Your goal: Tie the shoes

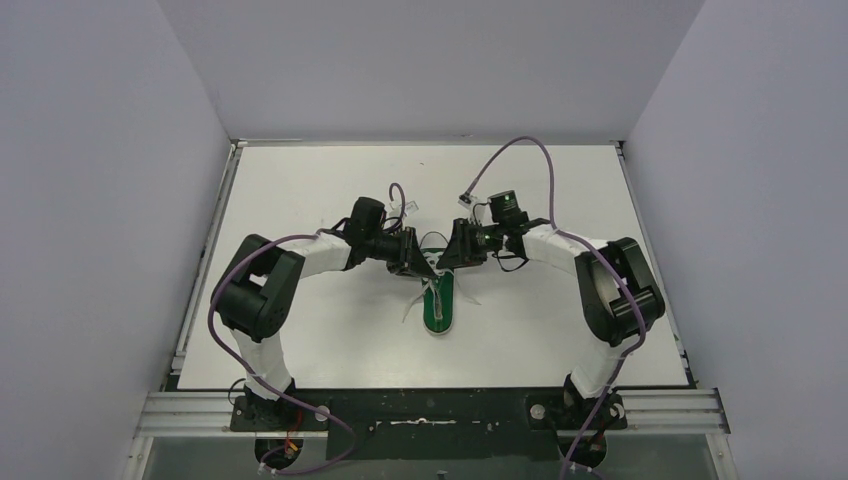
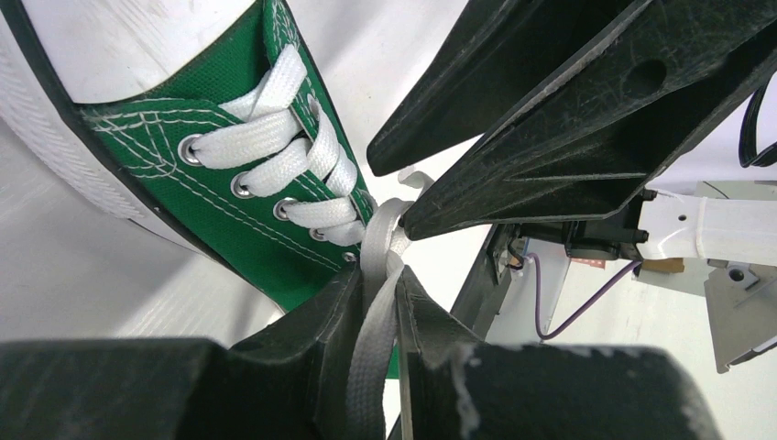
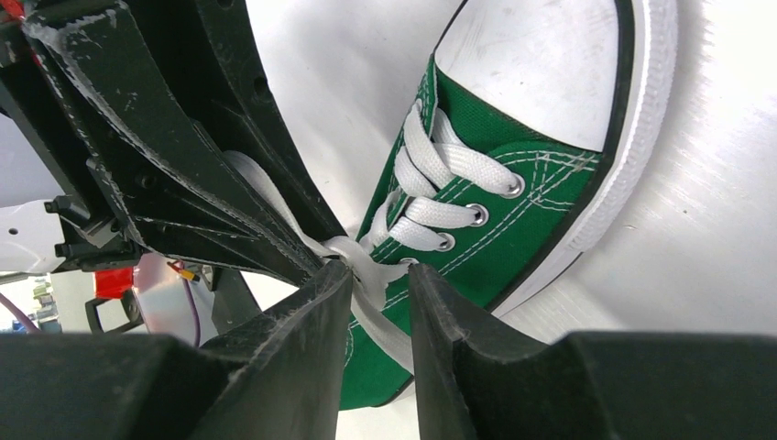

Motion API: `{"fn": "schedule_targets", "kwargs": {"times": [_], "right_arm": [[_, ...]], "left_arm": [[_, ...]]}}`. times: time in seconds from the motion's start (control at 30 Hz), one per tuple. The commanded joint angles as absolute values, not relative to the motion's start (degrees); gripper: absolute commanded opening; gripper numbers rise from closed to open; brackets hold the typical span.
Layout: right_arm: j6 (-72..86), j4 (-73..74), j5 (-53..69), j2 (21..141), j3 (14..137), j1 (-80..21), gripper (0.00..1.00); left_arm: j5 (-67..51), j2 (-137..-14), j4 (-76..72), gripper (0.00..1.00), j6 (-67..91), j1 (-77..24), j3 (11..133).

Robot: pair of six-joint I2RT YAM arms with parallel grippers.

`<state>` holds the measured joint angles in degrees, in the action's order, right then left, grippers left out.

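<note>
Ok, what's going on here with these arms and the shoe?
A green sneaker lies on the table, its white laces being tied. The left gripper has its jaws pinched on one lace strand. The right gripper meets it there, lace between its jaws. No finished bow shows.

No legible text, seemingly.
</note>
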<state>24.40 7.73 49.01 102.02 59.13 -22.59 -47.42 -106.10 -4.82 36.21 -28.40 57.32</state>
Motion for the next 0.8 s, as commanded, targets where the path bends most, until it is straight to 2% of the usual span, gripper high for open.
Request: {"fn": "schedule_targets", "kwargs": {"times": [0.0,0.27,0.4,0.77], "right_arm": [[24.8,6.1,50.7,103.2,62.0,-23.3,0.29],[24.7,6.3,50.6,103.2,62.8,-23.6,0.15],[25.4,7.1,50.6,101.1,63.0,-23.4,0.0],[28.5,5.7,50.7,95.4,59.6,-23.5,0.0]], "left_arm": [[-49.5,-105.8,-7.2,0.14,35.4,-28.2,59.6],[-49.1,-106.0,-6.7,0.12,35.8,-28.2,60.5],[-47.3,-105.6,-5.2,0.11,35.6,-28.2,61.2],[-45.8,-106.3,-4.1,0.1,35.6,-28.3,63.5]]}}
